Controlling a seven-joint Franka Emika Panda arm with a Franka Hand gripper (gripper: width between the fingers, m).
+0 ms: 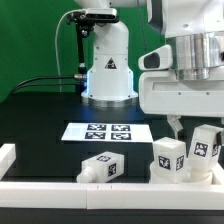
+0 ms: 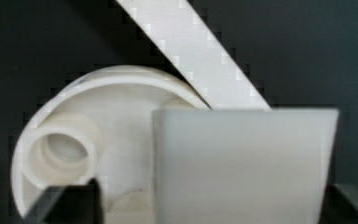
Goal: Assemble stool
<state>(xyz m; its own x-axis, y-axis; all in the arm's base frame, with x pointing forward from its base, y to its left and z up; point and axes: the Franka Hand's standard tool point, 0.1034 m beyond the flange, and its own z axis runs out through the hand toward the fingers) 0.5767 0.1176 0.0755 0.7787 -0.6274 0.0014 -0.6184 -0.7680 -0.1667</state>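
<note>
In the wrist view a chunky white leg (image 2: 247, 165) stands upright between my gripper's (image 2: 211, 208) two dark fingertips (image 2: 60, 205). A gap shows on one side of the leg, so the gripper is open around it. The round white seat (image 2: 87, 125) lies right behind the leg. In the exterior view the gripper (image 1: 178, 126) hangs just above a tagged leg (image 1: 168, 158) at the right. A second leg (image 1: 205, 147) stands beside it. A third leg (image 1: 103, 166) lies further to the exterior view's left. The seat is visible beneath the two legs at the right.
The marker board (image 1: 105, 131) lies in the middle of the black table. White border rails run along the front (image 1: 100, 190) and left (image 1: 6, 155) edges, and one rail (image 2: 194, 50) passes behind the seat. The robot base (image 1: 107, 70) stands at the back.
</note>
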